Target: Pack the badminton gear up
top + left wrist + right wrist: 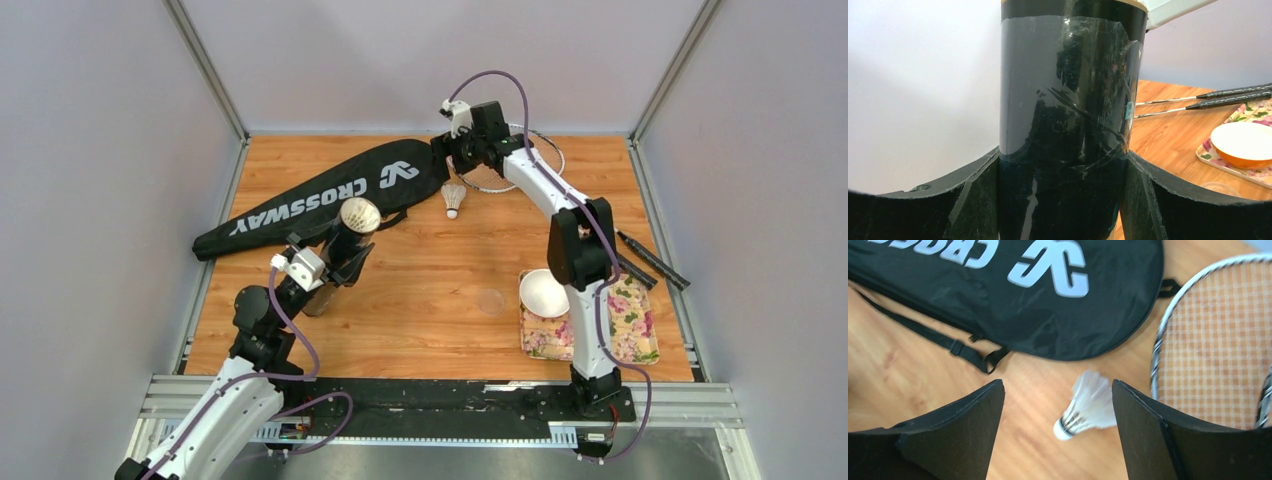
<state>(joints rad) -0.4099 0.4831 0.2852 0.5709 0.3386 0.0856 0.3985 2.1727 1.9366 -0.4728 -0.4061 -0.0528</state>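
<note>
Left gripper [1062,156] is clamped around the dark tube [1068,90], which is held open end up near the table's left edge, just in front of the black CROSSWAY bag [320,195]. Right gripper [1055,390] is spread wide with nothing gripped, hung over one white shuttlecock [1087,406]. The shuttlecock is lying on the table [430,290] between the bag and the heads of the rackets [660,265]. The racket handles are seen beside the flowered tray [640,335] with the white bowl [545,293].
</note>
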